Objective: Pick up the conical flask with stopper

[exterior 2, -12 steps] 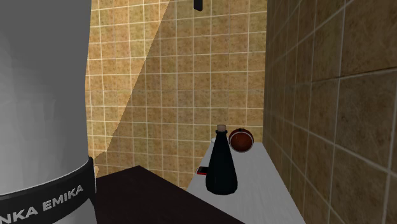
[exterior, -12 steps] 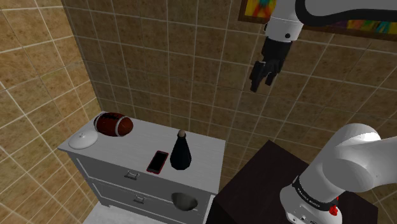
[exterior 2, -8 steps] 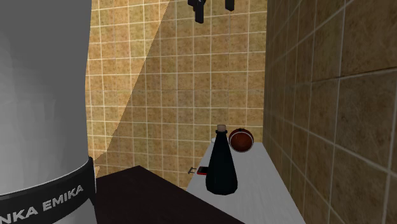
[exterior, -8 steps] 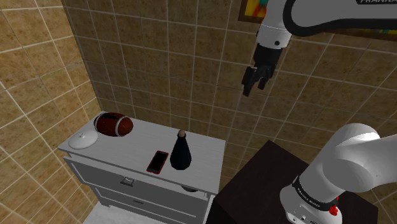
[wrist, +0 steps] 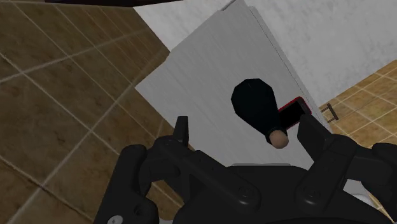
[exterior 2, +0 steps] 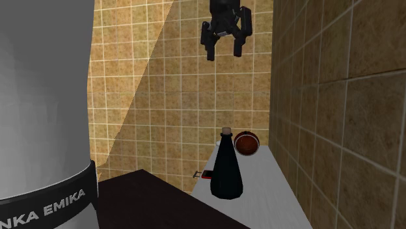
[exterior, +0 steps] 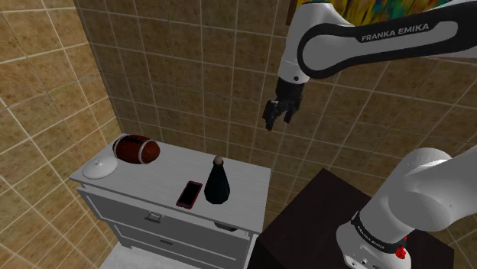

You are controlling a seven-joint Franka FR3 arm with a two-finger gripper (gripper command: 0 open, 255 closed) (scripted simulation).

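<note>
Flask (exterior 2: 226, 170) upright on dresser (exterior 2: 268, 190) — well below end effector (exterior 2: 224, 54) | jaws spread, holding nothing

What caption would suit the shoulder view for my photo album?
Open gripper hangs well above a white dresser, where a dark stoppered flask stands beside a phone.

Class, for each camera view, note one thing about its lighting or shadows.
Second exterior view: a slanted edge divides the back wall into a paler left and darker right; the open claw is a black silhouette. Wrist view: the cabinet top is bright, the flask near black. Shoulder view: the left wall is lighter than the rear wall.
</note>
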